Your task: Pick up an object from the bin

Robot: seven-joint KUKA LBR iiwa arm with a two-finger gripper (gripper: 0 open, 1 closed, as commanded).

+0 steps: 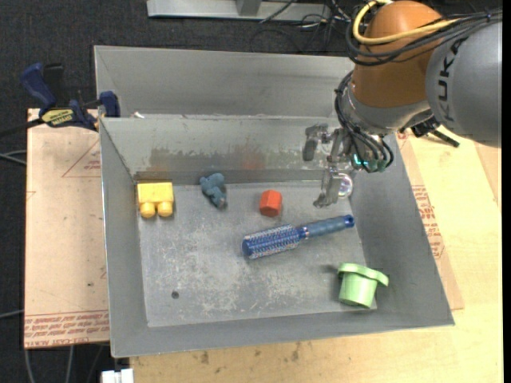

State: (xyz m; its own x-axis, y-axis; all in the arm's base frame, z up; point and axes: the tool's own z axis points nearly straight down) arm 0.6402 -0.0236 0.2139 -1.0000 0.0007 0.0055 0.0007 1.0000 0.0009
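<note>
Grey and scuffed, the metal floor of the bin (239, 78) carries five small things, all spread well apart from one another. Dark flooring shows beyond the back wall.

From the right the arm (459, 62) reaches in over the rim, its orange cover and looped cables sitting above the bin's back right corner. Below the wrist the jaws hang over the right end of the back part of the floor, close to where the floor meets the back wall. They stand parted, one metal finger (313, 144) up and to the left, the other lower and to the right, and nothing is between them. They touch none of the loose things.

Nearest to them is a blue brush (295, 236), lying flat and slanted across the middle of the floor, bristle head to the left and handle to the right; the handle's tip lies just in front of the jaws. A small orange block (271, 203) sits to the left of the jaws, near the back wall. Further left lie a little grey-blue figure (214, 190) and, near the left wall, a yellow block (155, 198) with two round studs. A green cup (358, 286) lies tipped on its side in the front right corner.
</note>
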